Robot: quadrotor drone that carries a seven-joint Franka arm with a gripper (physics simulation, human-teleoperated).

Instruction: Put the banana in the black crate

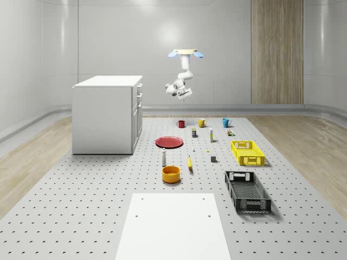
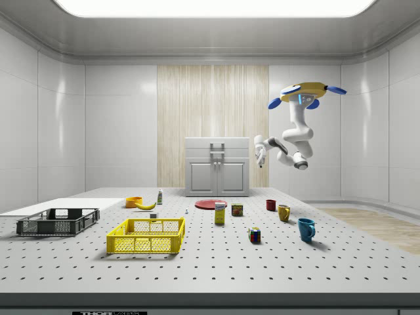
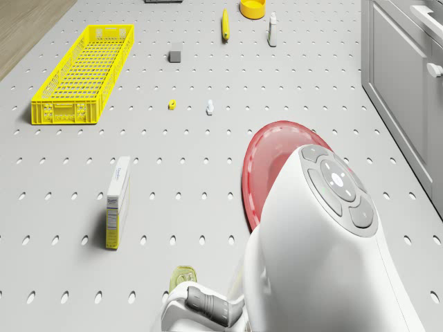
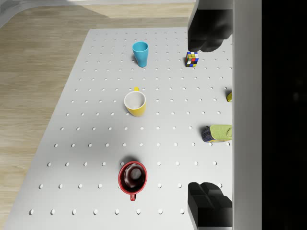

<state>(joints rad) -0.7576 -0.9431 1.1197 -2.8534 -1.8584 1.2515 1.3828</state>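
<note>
Whole-scene view: hovering high at upper centre, well above the far row of three mugs, the drone [image 1: 185,53], arm bent below it, gripper [image 1: 186,96] in the air. One banana [image 1: 190,162] on the pegboard table [image 1: 81,206] at frame centre, just right of one orange bowl [image 1: 171,173]. One black crate [image 1: 247,191] at lower right, one yellow crate [image 1: 247,152] behind it. One red plate [image 1: 169,142], one white cabinet [image 1: 107,114] at left.

Side view: drone at upper right; banana left of centre, black crate at far left.

Drone view: banana at top centre; one yellow crate upper left; one box at left.

Wrist view: two dark fingertips [image 4: 206,28] spread wide, holding nothing. Three mugs below: red [image 4: 132,176], yellow [image 4: 135,103], blue [image 4: 140,52]. One puzzle cube [image 4: 192,59].
</note>
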